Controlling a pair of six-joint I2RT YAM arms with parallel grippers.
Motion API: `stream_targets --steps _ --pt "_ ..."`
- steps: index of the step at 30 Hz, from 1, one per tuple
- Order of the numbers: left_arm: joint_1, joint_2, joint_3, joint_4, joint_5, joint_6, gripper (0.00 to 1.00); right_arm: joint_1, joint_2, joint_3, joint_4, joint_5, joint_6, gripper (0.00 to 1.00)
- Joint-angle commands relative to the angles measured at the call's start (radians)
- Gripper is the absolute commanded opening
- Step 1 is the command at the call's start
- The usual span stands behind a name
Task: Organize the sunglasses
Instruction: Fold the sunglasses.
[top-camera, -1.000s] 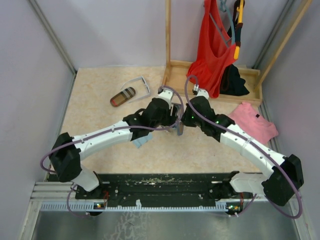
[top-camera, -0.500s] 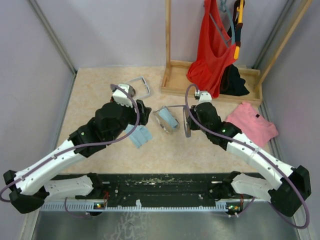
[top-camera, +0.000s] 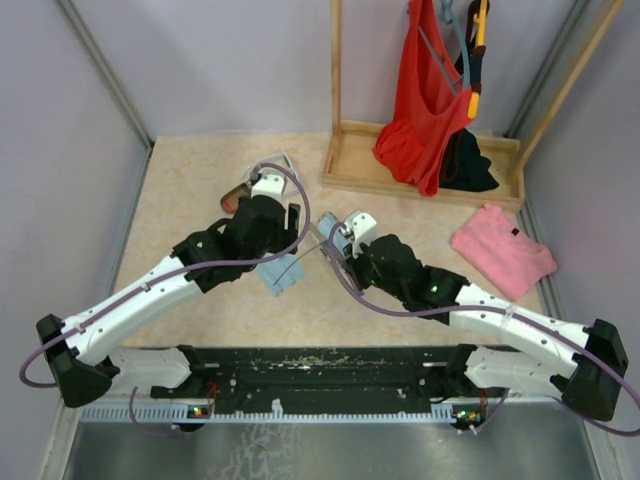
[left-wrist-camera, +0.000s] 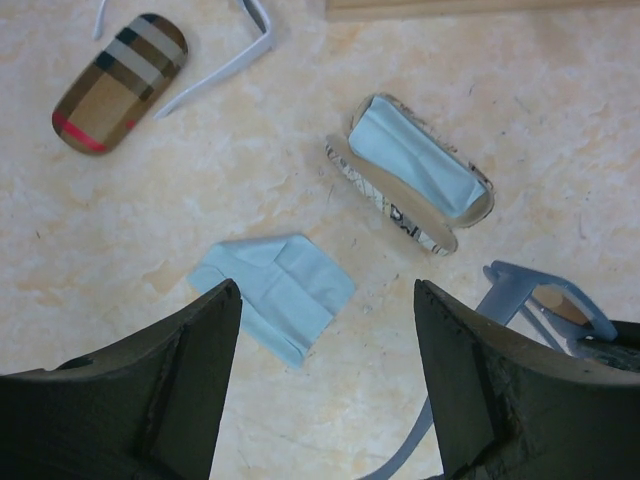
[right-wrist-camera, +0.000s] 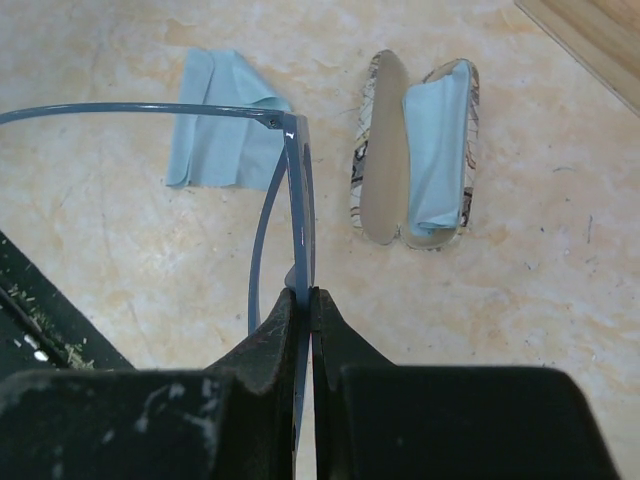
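My right gripper is shut on the sunglasses, a thin dark blue-grey pair held edge-on above the table with one arm swung out to the left. In the top view this gripper hangs at the table's middle, just near of the open grey-patterned case, which has a blue cloth inside. My left gripper is open and empty above a folded light blue cloth. Beyond it lie a brown-striped case and the white sunglasses, only partly in view.
A wooden rack base with a red garment hanging over it stands at the back right. A pink shirt lies at the right. Only the right gripper is over the table's middle.
My right gripper has carried the dark sunglasses left and nearer, over the open case. My left arm swung out left from the centre, then came back over the folded cloth.
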Motion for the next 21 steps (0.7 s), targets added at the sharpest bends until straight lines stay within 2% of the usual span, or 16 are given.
stream_targets --steps 1,8,21 --pt "0.002 -0.017 -0.035 -0.014 -0.003 -0.051 0.75 0.036 0.030 0.075 0.079 0.132 -0.015 0.00" --pt "0.004 -0.032 -0.086 0.001 -0.004 -0.045 0.75 0.046 0.022 0.045 0.141 0.153 0.020 0.00" --pt "0.009 -0.056 -0.129 0.049 0.067 -0.033 0.75 0.048 0.054 0.082 0.147 0.228 0.058 0.00"
